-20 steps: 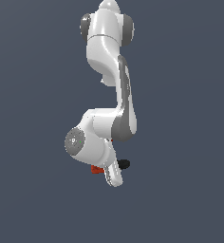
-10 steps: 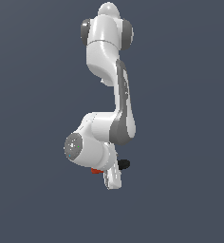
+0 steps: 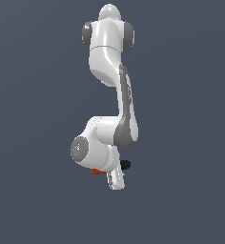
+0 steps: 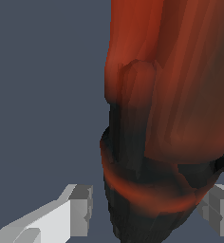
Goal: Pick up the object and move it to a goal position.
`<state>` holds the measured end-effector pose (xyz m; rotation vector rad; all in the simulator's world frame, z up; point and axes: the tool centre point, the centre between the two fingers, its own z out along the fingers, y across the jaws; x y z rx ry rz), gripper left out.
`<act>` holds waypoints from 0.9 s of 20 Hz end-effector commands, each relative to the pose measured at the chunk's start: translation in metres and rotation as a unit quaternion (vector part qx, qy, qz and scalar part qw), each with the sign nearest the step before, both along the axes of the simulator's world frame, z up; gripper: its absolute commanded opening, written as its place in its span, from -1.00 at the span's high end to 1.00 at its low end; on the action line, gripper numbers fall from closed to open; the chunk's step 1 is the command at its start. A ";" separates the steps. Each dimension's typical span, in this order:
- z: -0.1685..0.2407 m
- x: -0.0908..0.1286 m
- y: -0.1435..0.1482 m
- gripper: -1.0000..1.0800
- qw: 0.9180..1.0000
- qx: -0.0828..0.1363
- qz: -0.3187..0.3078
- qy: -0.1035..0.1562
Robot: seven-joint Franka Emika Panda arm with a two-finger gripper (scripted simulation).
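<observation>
Jaws stood either side of drill [image 4: 171,95], one finger [image 4: 78,209] with gap beside black base, other finger hard against it; whether clamped, could not tell. Gripper [image 3: 115,180] hung low under folded white arm [image 3: 119,100]. In exterior view only slivers of drill [image 3: 97,171] showed (red bit one side, black nose other side), tucked just beneath white hand.

Glossy white arm [image 3: 107,57], grey joints
</observation>
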<state>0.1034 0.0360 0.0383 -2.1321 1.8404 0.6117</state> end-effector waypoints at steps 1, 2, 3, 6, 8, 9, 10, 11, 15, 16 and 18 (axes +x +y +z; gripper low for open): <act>-0.006 -0.001 0.003 -0.62 1.000 0.000 -0.001 0.000; -0.006 -0.001 0.003 -0.62 1.000 0.000 -0.001 0.000; -0.006 -0.001 0.003 1.00 1.000 0.000 -0.001 0.000; -0.006 -0.001 0.003 1.00 1.000 0.000 -0.001 0.000; -0.006 -0.001 0.003 1.00 1.000 0.000 -0.001 0.000; -0.006 -0.001 0.003 1.00 1.000 0.000 -0.001 0.000; -0.006 -0.001 0.003 1.00 1.000 0.000 -0.001 0.000; -0.006 -0.001 0.003 1.00 1.000 0.000 -0.001 0.000; -0.005 -0.001 0.003 1.00 1.000 0.000 -0.001 0.000; -0.004 -0.001 0.003 1.00 1.000 0.000 -0.001 0.000; -0.001 -0.003 0.002 1.00 1.000 0.000 -0.001 0.000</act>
